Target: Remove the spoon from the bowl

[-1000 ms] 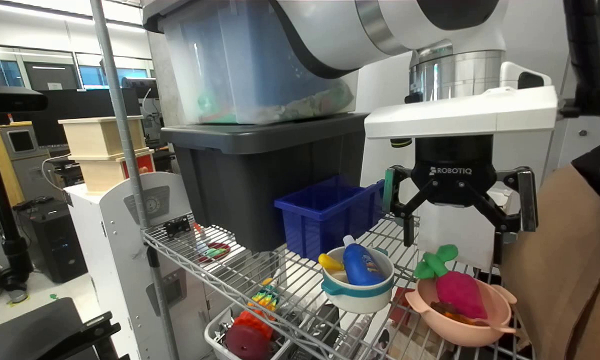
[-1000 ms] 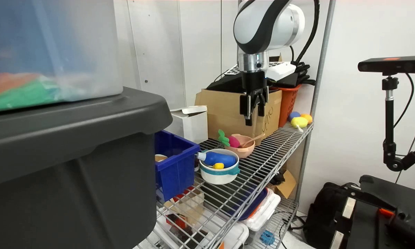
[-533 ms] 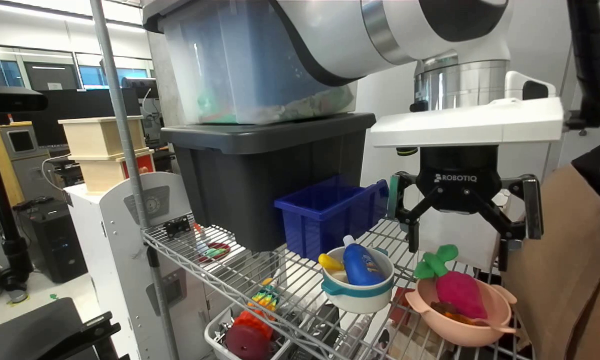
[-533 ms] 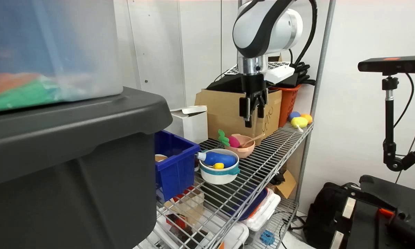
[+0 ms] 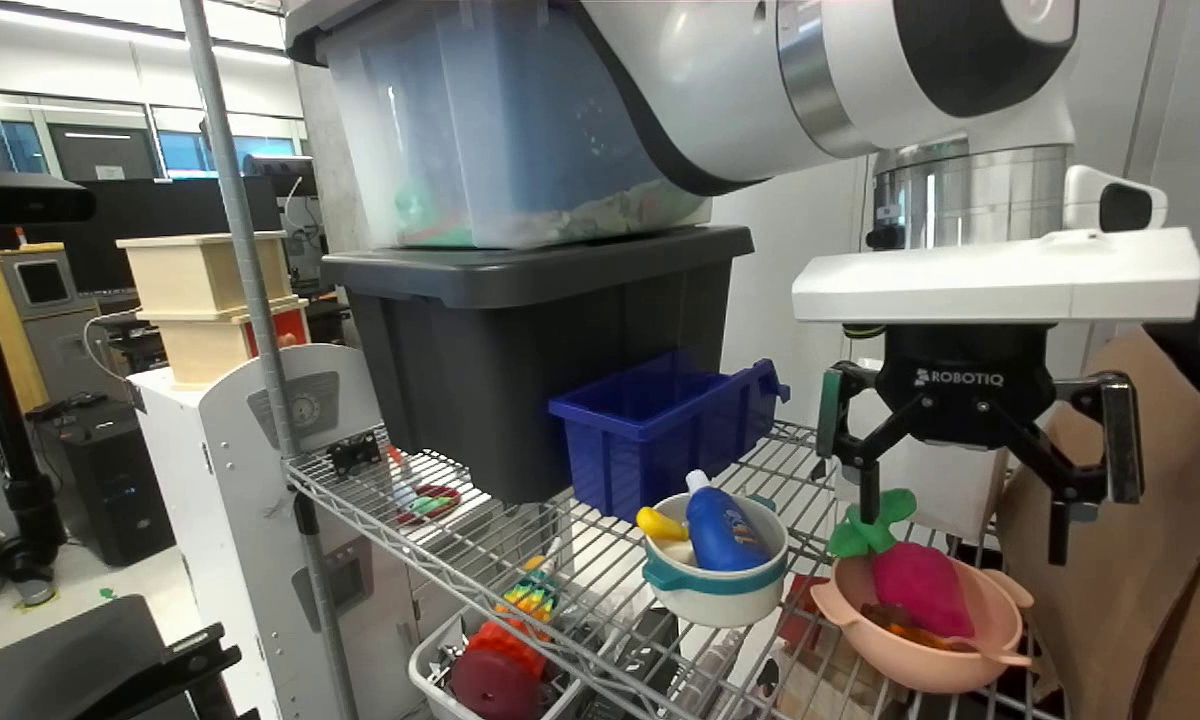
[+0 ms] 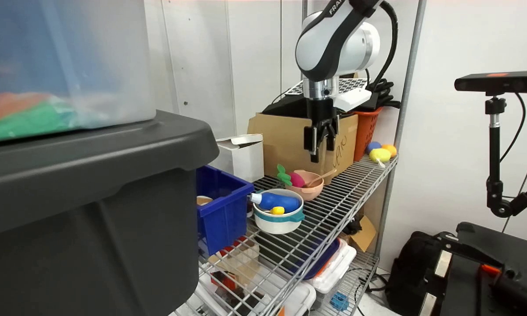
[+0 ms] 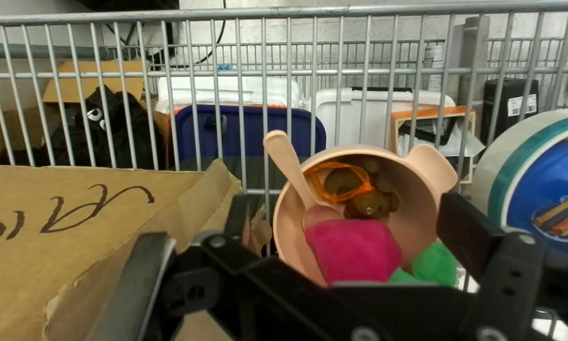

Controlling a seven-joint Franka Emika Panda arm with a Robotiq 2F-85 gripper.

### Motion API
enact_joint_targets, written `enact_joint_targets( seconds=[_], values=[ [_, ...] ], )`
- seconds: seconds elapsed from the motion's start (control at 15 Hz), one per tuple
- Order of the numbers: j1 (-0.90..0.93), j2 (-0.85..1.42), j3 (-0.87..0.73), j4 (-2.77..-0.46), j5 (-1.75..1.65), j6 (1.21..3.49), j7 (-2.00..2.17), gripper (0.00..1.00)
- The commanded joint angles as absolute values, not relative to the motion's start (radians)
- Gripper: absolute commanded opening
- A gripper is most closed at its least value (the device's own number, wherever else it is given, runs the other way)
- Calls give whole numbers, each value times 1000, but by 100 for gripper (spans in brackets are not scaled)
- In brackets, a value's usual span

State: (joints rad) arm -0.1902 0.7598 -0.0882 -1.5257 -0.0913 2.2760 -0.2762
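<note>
I'm hovering, gripper (image 5: 964,537) spread wide, probably 'cause the spoon (image 7: 292,171) is poking outta the peach bowl (image 7: 417,208), handle-first.

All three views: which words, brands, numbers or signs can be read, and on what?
"ROBOTIQ": on the gripper, in an exterior view.
"FRAN": on the arm, in an exterior view; no further letters clear.
Cardboard box: handwriting, not surely legible.
Blue bottle: printed patch, no letters readable.
Black box: white label, too small to read.
</note>
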Motion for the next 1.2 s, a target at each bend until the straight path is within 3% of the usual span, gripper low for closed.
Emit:
enact_joint_targets(
  seconds=[0.0, 1.13],
  values=[
    [-205, 783, -74, -1490, -97, 2254, -304, 100],
    [-225, 853, -75, -1476, -115, 2259, -376, 100]
  ],
)
